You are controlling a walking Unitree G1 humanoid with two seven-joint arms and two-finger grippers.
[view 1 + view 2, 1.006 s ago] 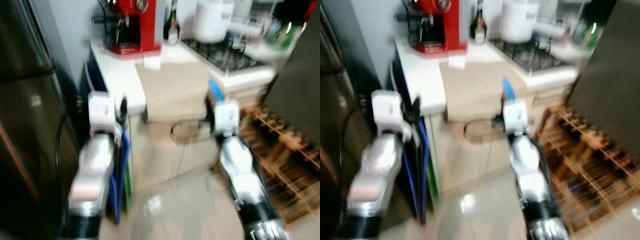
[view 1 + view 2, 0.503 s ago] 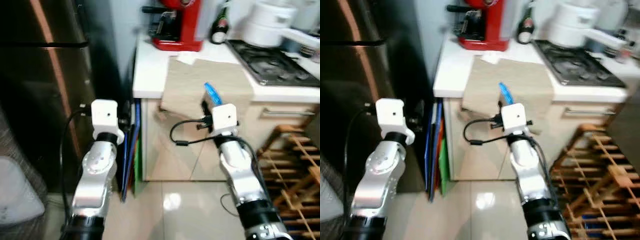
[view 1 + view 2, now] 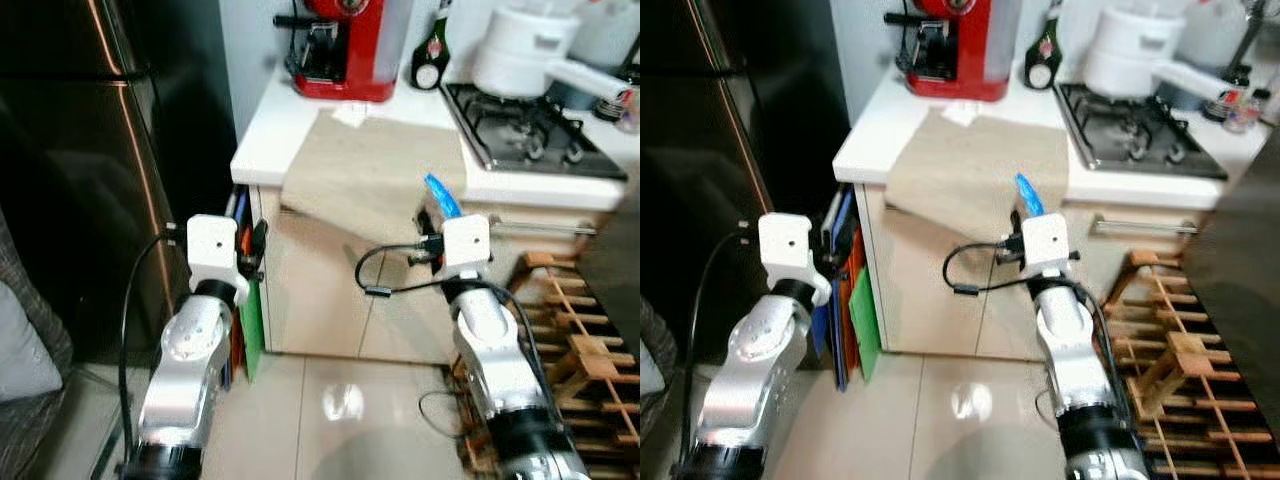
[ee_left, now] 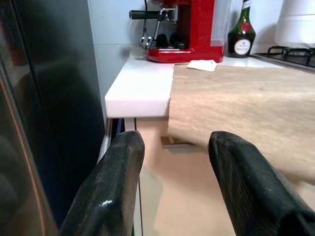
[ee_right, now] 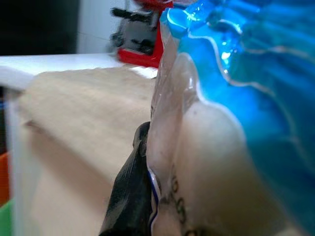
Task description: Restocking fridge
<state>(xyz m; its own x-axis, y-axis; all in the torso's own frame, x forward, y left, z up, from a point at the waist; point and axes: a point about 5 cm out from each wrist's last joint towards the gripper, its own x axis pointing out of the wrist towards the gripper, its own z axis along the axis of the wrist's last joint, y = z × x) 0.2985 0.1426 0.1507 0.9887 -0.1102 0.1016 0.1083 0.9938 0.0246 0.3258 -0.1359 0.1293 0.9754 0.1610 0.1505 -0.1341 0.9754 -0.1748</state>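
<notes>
The right hand point(image 3: 1025, 205) is clamped on a blue bag point(image 5: 236, 98), held before the tabletop point(image 3: 290, 140); the left hand point(image 4: 174, 196) gapes empty. The soft bag could slip while turning toward the fridge point(image 3: 70, 150).

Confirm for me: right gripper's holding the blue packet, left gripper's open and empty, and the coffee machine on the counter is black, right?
Not quite: the coffee machine is red, as the left eye view shows. The rest holds: the right gripper is shut on the blue packet, and the left gripper is open and empty, facing the counter.
</notes>
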